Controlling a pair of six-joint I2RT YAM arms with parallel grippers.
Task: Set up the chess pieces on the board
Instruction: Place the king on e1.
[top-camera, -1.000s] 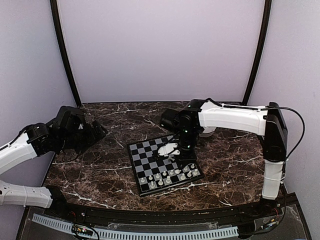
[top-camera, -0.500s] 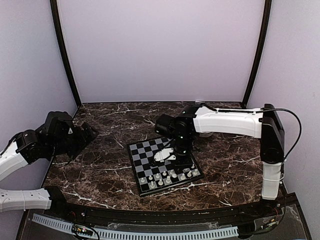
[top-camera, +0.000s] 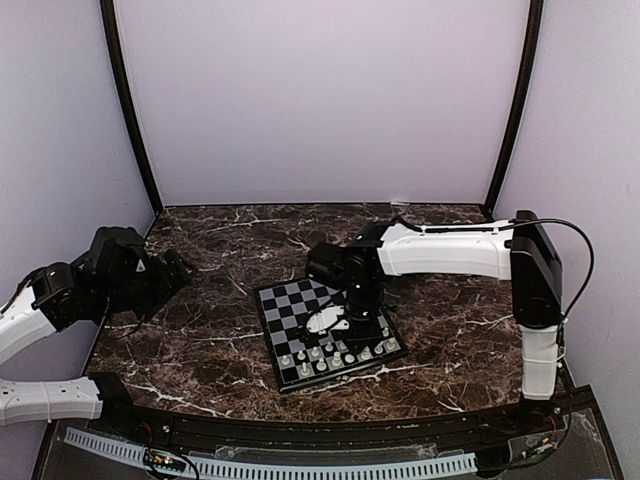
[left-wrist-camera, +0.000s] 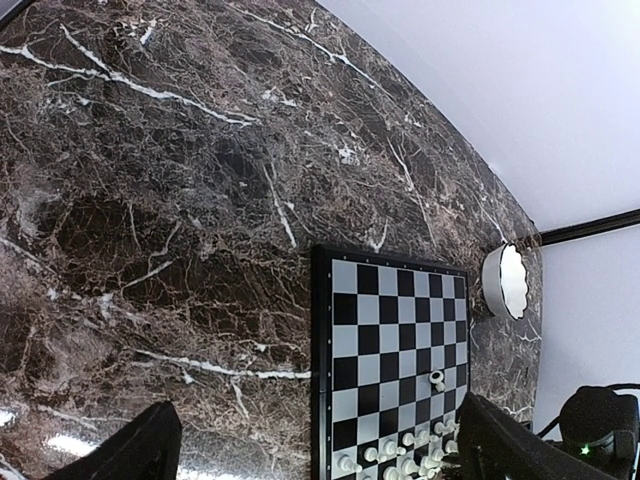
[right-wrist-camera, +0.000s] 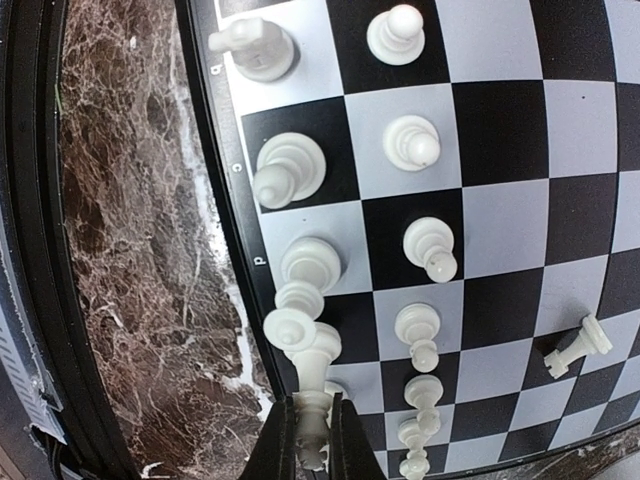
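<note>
Step in hand: I reckon I'm mid-placement with the right arm, bringing one more white piece to the back row at the edge of the board (top-camera: 285, 305) nearest the arms.

Right gripper: the right gripper (right-wrist-camera: 310, 425) is clenched on a tall piece (right-wrist-camera: 313, 385), pinching its upper end with the base pointing down at the board. From the wrist view I can't tell if the base is touching the board.

Left gripper: the left gripper (left-wrist-camera: 318, 430) is spread wide with nothing in it, parked over the desk (top-camera: 230, 250) well off to the left of the board.

Chess pieces: most of the chess pieces (top-camera: 335, 355) stand in two rows along that near edge, with the back row by the rim and the pawns just in front. The held one hangs right beside a couple of back-row neighbours, so it's tight in there.

Stray: one fallen piece (right-wrist-camera: 578, 350) lies on its side further in on the board, apart from the rows.

Bowl: the white bowl (left-wrist-camera: 505, 282) sits on the desk just off the board's far corner. I can't see inside it.

Next move: my guess is slow and straight down onto the free back-row square, which I can't make out behind the fingers. Then let go and lift straight up.

Risk: probably clipping a neighbour on the way in or out.

After that: the fallen one needs standing up.
</note>
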